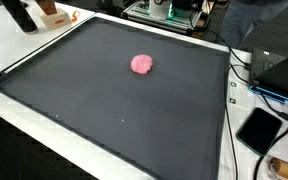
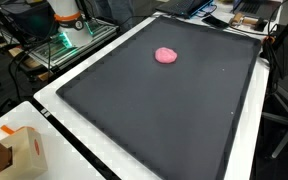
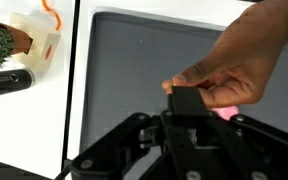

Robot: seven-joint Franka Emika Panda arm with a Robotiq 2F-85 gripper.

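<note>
A pink lump (image 1: 142, 64) (image 2: 166, 55) lies on the far part of a large black mat (image 1: 84, 95) (image 2: 184, 115) in both exterior views. No arm or gripper shows over the mat in those views. In the wrist view my gripper (image 3: 189, 103) comes in from the bottom, its black fingertips together as one block. A person's hand (image 3: 239, 60) reaches in from the right and pinches those fingertips. A sliver of the pink lump (image 3: 228, 113) shows just behind the hand, close beside the fingertips. Whether anything sits between the fingers is hidden.
A cardboard box with a small plant (image 3: 24, 40) (image 2: 19, 150) and a black cylinder (image 3: 4, 82) sit on the white table beside the mat. A dark phone (image 1: 259, 128) and a laptop (image 1: 284, 75) with cables lie past another edge. The robot base (image 2: 69, 15) stands behind.
</note>
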